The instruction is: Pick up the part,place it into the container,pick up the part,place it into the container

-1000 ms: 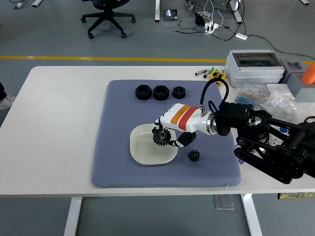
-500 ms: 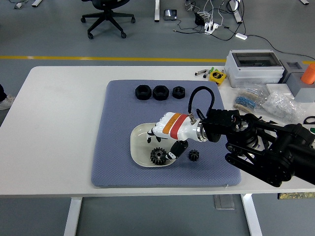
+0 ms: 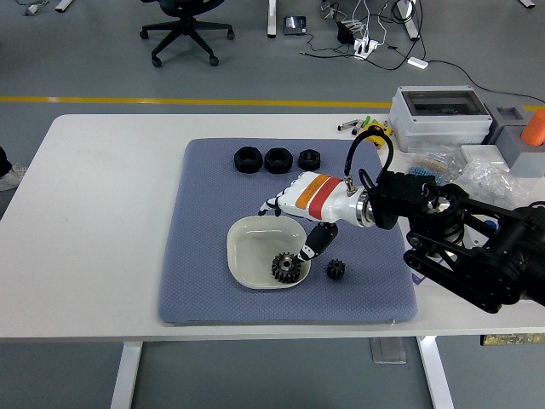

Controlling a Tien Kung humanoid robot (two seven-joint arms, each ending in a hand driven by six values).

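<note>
A large black gear (image 3: 286,267) lies inside the white bowl (image 3: 245,252) on the blue mat, at the bowl's right side. A smaller black gear (image 3: 335,270) sits on the mat just right of the bowl. My right hand (image 3: 291,223), white with an orange and red band, hovers above the bowl's far right rim with fingers spread and nothing in them; its thumb (image 3: 308,249) points down beside the large gear. Three black nuts (image 3: 277,159) stand in a row at the mat's far edge. The left arm does not show.
The blue mat (image 3: 204,230) covers the table's middle. At the back right stand a grey box (image 3: 440,115), bags of small parts (image 3: 490,179), an orange object (image 3: 535,126) and a yellow tape measure (image 3: 374,131). An office chair stands on the floor beyond.
My right hand carried the large gear over the bowl, lowered, let it go inside the bowl, then rose and drew back to the right with fingers spread.
</note>
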